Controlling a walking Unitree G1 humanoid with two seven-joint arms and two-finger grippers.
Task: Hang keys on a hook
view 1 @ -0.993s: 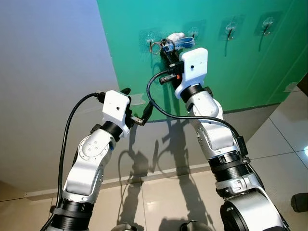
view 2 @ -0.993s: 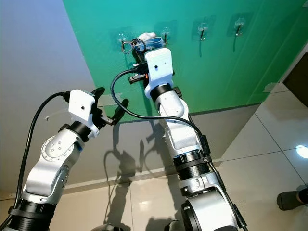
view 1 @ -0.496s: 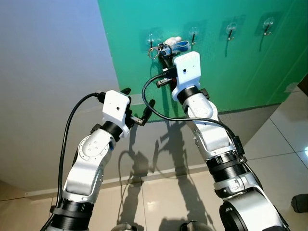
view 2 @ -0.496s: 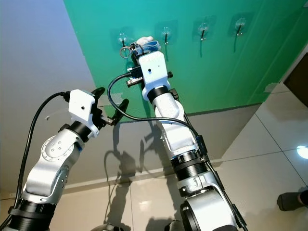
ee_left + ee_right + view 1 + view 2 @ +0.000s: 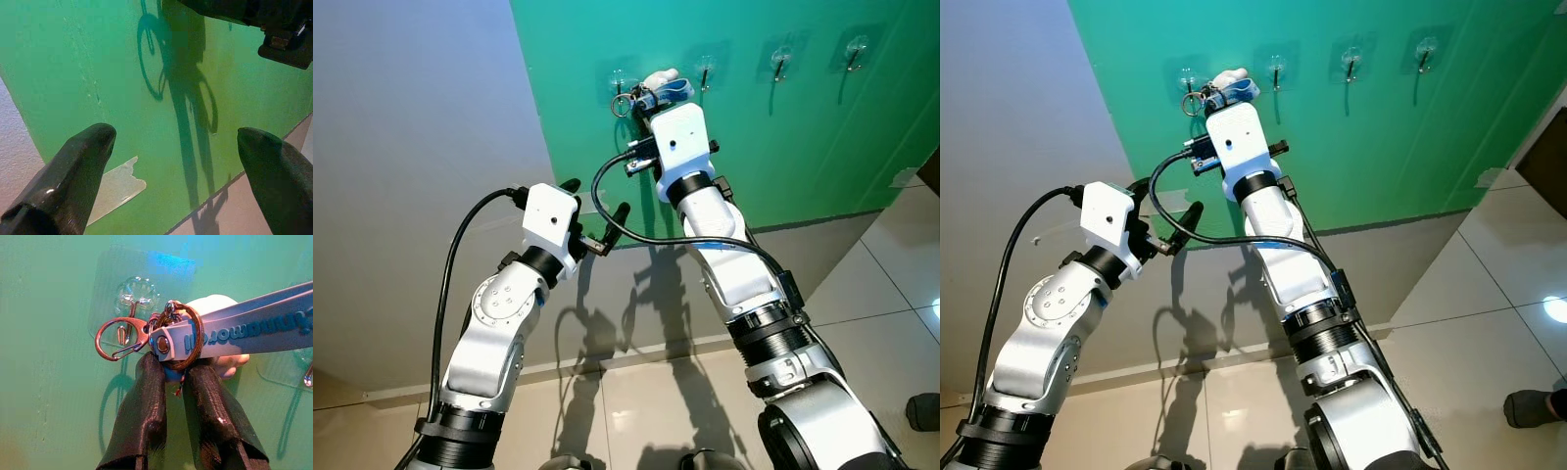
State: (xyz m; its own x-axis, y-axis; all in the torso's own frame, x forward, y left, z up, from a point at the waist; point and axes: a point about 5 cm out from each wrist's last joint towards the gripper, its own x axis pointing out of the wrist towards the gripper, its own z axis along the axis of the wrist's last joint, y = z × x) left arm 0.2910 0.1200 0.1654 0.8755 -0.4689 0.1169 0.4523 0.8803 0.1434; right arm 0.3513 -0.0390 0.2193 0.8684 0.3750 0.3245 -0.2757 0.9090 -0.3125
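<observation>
Background: a green wall [image 5: 783, 147] is filling the upper scene, meeting a pale grey wall [image 5: 411, 147] on the robot's left, with a tiled floor [image 5: 891, 284] lying below.
Hook row: four clear adhesive hooks are sitting in a line high on the green wall; the leftmost hook [image 5: 131, 301] is the one nearest the keys, and the others [image 5: 781, 61] are running off to the robot's right.
Right arm: it is reaching up to the green wall, its white wrist block just under the leftmost hook.
Left arm: it is holding raised and bent, lower down and nearer the grey wall, well apart from the hooks.
Right gripper [image 5: 173, 374]: its two black fingers are pinching the keys from both sides, clenched on the bundle just beside the leftmost hook.
Left gripper [image 5: 176, 142]: its fingers are standing wide apart with nothing between them, pointing at the bare green wall and a scrap of pale tape [image 5: 115, 188].
Keys [image 5: 178, 335]: a brown ring, a blue strap with lettering and a white fob are sitting bunched at the right fingertips.
Clasp [image 5: 117, 339]: a small copper loop is sticking out from the ring, overlapping the leftmost hook; whether it is resting on the hook cannot be told.
</observation>
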